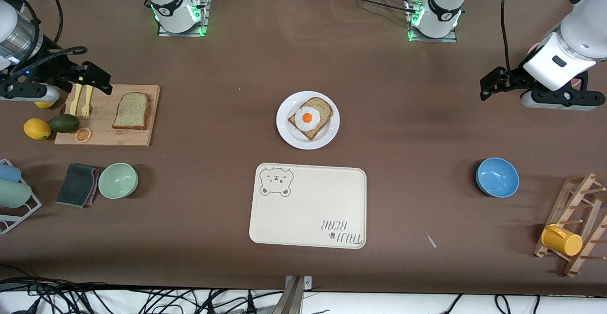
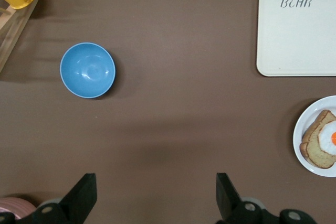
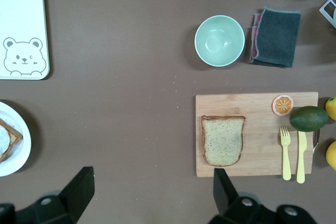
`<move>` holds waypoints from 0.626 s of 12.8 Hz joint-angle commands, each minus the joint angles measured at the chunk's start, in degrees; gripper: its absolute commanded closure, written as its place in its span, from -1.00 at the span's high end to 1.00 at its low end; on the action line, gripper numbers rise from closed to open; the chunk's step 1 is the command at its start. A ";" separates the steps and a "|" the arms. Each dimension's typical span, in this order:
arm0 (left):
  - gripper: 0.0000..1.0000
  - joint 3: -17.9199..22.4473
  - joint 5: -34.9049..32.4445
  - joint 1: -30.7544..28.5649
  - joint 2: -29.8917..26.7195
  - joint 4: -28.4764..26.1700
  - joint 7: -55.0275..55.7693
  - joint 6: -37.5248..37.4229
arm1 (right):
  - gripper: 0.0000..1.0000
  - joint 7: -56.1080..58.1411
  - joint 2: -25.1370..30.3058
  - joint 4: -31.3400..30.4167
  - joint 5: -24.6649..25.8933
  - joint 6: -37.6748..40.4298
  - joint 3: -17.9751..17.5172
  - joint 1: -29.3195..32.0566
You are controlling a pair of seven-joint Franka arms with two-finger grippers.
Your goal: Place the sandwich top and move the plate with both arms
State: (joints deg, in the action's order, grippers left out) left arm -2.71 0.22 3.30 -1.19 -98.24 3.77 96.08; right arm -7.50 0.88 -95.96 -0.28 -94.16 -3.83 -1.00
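The sandwich top point(image 1: 133, 111), a plain speckled bread slice point(image 3: 223, 140), lies flat on a wooden cutting board point(image 1: 142, 137) toward the right arm's end of the table. The white plate point(image 1: 286, 128) sits mid-table and bears a bread slice with a fried egg point(image 1: 307, 117); its rim also shows in both wrist views point(image 2: 300, 132) point(image 3: 18, 156). My right gripper point(image 1: 97, 79) point(image 3: 152, 174) hangs open and empty in the air beside the board. At the left arm's end, my left gripper point(image 1: 491, 84) point(image 2: 156, 179) hangs open and empty over bare table.
A cream bear-print tray point(image 1: 308, 219) lies nearer the front camera than the plate. A green bowl point(image 1: 118, 180) and dark cloth point(image 1: 78, 184) lie near the board. An orange slice, fork and knife lie on the board. A blue bowl point(image 1: 497, 177) and wooden rack with yellow mug point(image 1: 562, 239) stand at the left arm's end.
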 commanded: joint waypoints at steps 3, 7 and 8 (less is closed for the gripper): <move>1.00 -1.59 0.82 -3.10 -0.57 1.48 -0.07 -3.97 | 1.00 0.38 0.00 1.13 0.37 1.35 0.05 -0.14; 1.00 -1.86 1.98 -3.39 -0.22 3.41 0.10 -6.16 | 1.00 -0.85 -0.18 1.13 0.37 1.35 0.05 -0.14; 1.00 -1.86 1.37 -3.21 -0.39 3.50 0.01 -6.61 | 1.00 -0.94 -0.18 1.04 0.37 1.35 0.05 -0.14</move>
State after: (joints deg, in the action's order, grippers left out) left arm -4.02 0.81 0.49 -1.28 -96.05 3.84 91.62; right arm -7.72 0.87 -95.93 -0.28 -93.99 -3.82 -1.00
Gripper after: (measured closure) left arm 0.000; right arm 0.000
